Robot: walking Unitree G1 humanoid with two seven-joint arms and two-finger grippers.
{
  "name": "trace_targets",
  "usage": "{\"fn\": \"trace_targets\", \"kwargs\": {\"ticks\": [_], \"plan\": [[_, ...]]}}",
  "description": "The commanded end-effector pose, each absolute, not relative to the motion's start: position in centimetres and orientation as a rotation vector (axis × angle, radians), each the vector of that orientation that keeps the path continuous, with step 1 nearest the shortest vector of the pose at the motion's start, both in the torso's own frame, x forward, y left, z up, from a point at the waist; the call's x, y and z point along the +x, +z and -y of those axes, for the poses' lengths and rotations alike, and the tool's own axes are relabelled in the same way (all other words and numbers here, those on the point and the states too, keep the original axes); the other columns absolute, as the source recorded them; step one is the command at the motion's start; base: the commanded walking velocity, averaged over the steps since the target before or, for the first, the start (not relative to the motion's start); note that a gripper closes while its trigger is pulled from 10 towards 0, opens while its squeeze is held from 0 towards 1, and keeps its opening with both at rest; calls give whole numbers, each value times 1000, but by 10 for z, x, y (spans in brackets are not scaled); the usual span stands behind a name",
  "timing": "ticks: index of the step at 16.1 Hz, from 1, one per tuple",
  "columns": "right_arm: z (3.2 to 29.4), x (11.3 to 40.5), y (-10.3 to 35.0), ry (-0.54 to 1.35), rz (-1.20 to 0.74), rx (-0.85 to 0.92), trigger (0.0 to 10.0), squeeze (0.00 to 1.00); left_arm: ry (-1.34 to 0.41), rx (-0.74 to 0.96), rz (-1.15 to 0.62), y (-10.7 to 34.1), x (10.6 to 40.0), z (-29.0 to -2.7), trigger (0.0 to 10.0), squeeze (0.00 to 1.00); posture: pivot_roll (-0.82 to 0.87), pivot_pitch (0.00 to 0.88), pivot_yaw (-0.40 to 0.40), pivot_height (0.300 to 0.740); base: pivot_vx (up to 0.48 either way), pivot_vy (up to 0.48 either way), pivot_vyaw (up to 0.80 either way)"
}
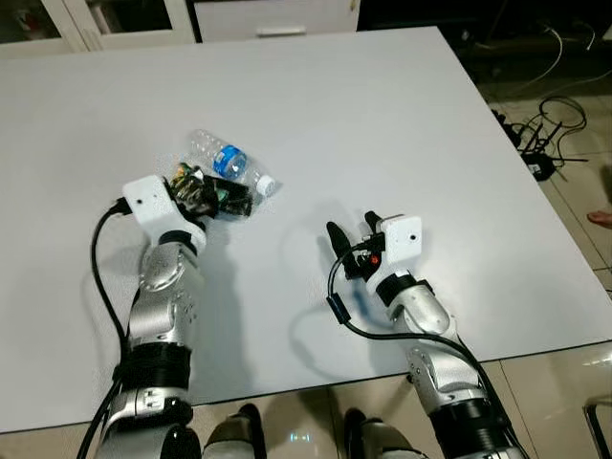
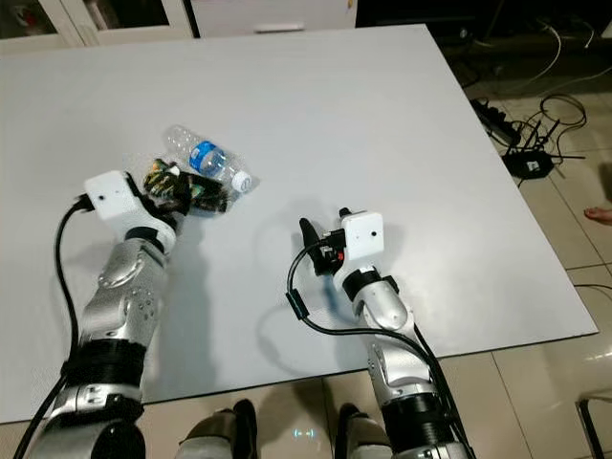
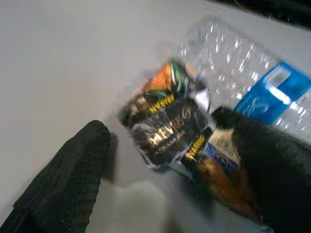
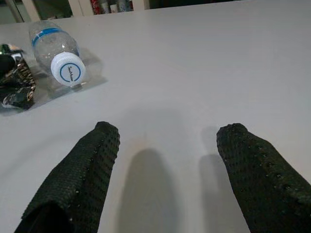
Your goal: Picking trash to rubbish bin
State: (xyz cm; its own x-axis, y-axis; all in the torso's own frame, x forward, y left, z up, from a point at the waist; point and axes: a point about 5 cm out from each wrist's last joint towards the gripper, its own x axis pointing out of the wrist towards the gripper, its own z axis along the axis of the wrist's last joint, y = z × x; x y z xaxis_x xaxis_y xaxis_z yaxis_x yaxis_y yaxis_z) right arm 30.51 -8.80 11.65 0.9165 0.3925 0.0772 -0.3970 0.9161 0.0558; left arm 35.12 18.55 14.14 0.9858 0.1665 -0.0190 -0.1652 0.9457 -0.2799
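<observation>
White table [image 1: 402,124]: matte and bare over most of its top; the trash lies toward the robot's left side, well in from every edge.
Bottle [image 1: 222,159]: clear crushed plastic with a blue label and white cap, lying on its side, touching the wrapper. It will likely roll if nudged, so the left arm should keep off it for now.
Wrapper [image 3: 167,124]: crumpled dark foil with orange and yellow print, lying against the bottle's side, between the left fingers. Foil is light and slippery, so a pinch across the thickest crumple should hold best.
Left gripper [image 1: 212,196]: fingers spread, one on each side of the wrapper, not yet closed on it. One finger looks pressed near the bottle's label, so it may catch bottle and wrapper together.
Step in hand: judged to be closing on the wrapper. Closing slowly, then lifting straight up, should keep the bottle from being dragged along.
Right gripper [image 4: 165,141]: fingers apart and holding nothing, low over bare table, pointed to the right of the bottle's cap and well apart from it.
Rubbish bin: not seen here, so the carry direction cannot be judged.
</observation>
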Motion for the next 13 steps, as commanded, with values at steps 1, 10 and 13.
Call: {"fn": "trace_targets", "kwargs": {"ticks": [1,10,13], "plan": [[88,302,114,412,47,74,10000,0,164,-280,-20,136,352,-186,10000,0,-55,250,19,740,0,0,0],[86,301,113,411,42,74,10000,0,112,-282,-168,101,360,-192,0,0,-59,246,23,740,0,0,0],[87,301,113,411,40,70,10000,0,100,-287,-154,99,360,-193,0,0,-61,248,20,740,0,0,0]]}}
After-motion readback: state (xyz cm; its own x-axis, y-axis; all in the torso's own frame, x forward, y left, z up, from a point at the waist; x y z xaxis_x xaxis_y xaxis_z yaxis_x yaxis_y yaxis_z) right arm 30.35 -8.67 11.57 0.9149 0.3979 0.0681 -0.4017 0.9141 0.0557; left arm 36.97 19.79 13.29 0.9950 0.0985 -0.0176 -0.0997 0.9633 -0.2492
